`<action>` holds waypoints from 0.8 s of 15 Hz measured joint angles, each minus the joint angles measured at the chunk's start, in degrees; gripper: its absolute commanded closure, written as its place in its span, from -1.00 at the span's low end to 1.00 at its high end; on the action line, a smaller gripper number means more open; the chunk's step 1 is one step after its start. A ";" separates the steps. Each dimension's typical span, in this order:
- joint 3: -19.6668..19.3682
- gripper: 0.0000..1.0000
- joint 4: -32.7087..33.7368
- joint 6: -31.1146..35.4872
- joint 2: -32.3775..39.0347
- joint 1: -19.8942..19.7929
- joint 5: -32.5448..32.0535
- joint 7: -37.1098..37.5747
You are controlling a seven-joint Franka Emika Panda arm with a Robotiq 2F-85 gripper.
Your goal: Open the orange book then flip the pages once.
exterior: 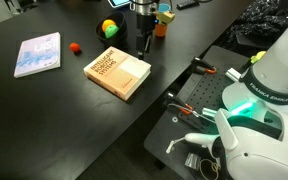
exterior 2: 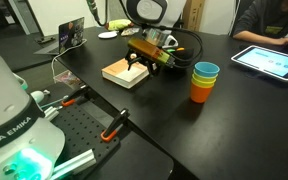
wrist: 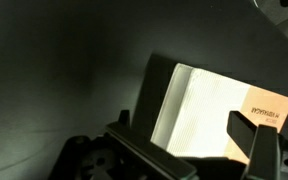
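We find the orange book lying closed on the black counter, its pages showing only as a cream edge. Our tool hovers just beside that edge, fingers spread, gripping nothing. We judge that opening and flipping both remain.

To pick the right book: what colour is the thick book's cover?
Tan-orange, dark brown lettering; the orange book shows best in an exterior view.

white arm base, green glow, white lettering; dark tool
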 measured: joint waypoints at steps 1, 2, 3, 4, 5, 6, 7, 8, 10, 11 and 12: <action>0.34 -1.00 0.02 0.91 0.54 0.00 -0.01 0.72; 0.70 -1.00 0.05 1.84 1.08 0.00 -0.08 1.71; 1.05 -1.00 0.11 2.41 1.59 0.00 -0.19 2.74; 1.40 -1.00 0.21 2.90 2.08 0.00 -0.27 3.72; 1.75 -1.00 0.36 3.18 2.50 0.00 -0.41 4.68; 2.18 -1.00 0.58 3.47 2.90 -0.01 -0.60 5.68; 2.59 -1.00 0.82 3.65 3.21 -0.01 -0.79 6.58; 3.00 -1.00 1.05 3.77 3.41 -0.01 -1.03 7.45; 3.85 -1.00 1.58 3.82 3.53 -0.01 -1.52 9.10; 4.24 -1.00 1.83 3.83 3.54 -0.01 -1.71 9.78; 4.58 -1.00 2.10 3.83 3.54 -0.01 -2.01 10.46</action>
